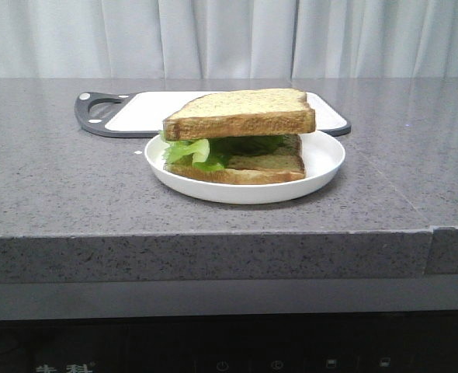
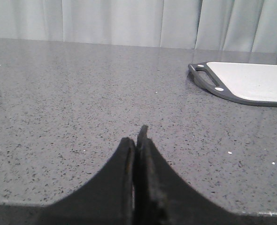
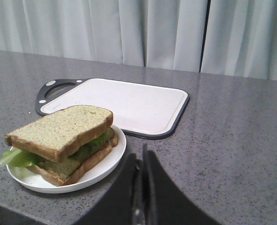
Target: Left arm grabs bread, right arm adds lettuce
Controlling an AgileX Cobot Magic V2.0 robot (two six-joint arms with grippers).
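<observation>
A white plate (image 1: 322, 167) sits on the grey counter with a sandwich on it. The top bread slice (image 1: 241, 113) lies on bright green lettuce (image 1: 189, 151), which lies on a lower slice with a greenish face (image 1: 272, 162). The right wrist view shows the same bread (image 3: 58, 129), lettuce (image 3: 16, 158) and plate (image 3: 105, 164). My left gripper (image 2: 137, 136) is shut and empty over bare counter, away from the plate. My right gripper (image 3: 141, 157) is shut and empty, just beside the plate's rim. Neither arm shows in the front view.
A white cutting board with a dark grey rim and handle (image 1: 109, 116) lies behind the plate; it also shows in the left wrist view (image 2: 251, 82) and the right wrist view (image 3: 124, 101). The counter's front edge (image 1: 213, 233) is close to the plate. Curtains hang behind.
</observation>
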